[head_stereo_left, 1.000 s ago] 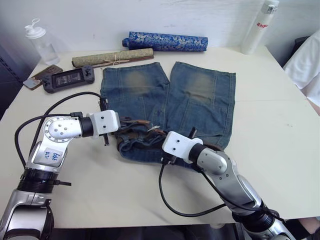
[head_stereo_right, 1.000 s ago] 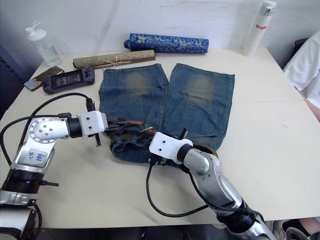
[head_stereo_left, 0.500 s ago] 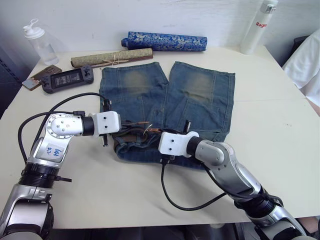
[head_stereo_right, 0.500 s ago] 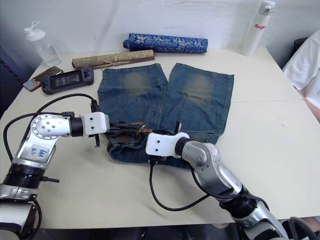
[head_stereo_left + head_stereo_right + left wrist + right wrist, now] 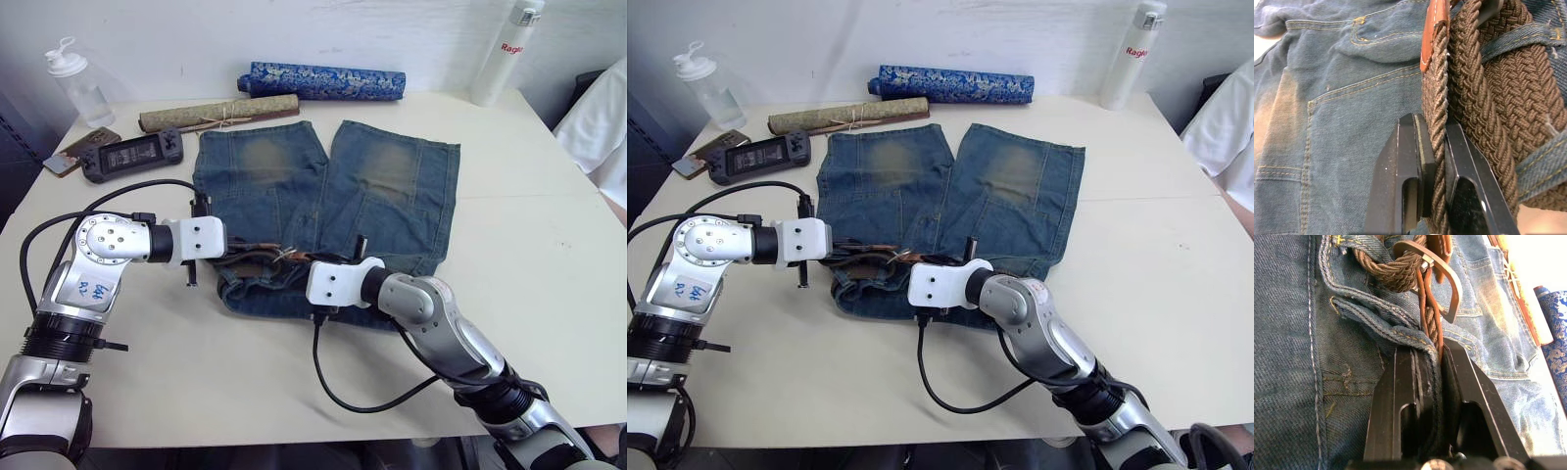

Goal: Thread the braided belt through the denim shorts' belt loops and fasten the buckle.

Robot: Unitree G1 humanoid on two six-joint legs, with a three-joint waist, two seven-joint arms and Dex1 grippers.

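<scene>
Left gripper (image 5: 1434, 161): fingers pinched on the braided belt (image 5: 1469, 98), strap edge-on between them, tan tip just past.
Right gripper (image 5: 1429, 367): clamped on belt plus a fold of waistband, I think; hard to separate them.
Buckle (image 5: 1442, 281): right wrist view shows it just ahead of those fingers.
Denim shorts (image 5: 392, 186): flat mid-table, legs pointing away, waist bunched between both grippers.
Belt loops (image 5: 1547, 164): left wrist view has denim strips crossing the strap.
Room: bare table (image 5: 549, 245) right of the shorts; rolled fabrics (image 5: 323, 80) and game console (image 5: 132, 155) at the far edge.

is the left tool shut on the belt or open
Shut: in the left wrist view the left tool has both fingers pressed against the braided belt.
</scene>
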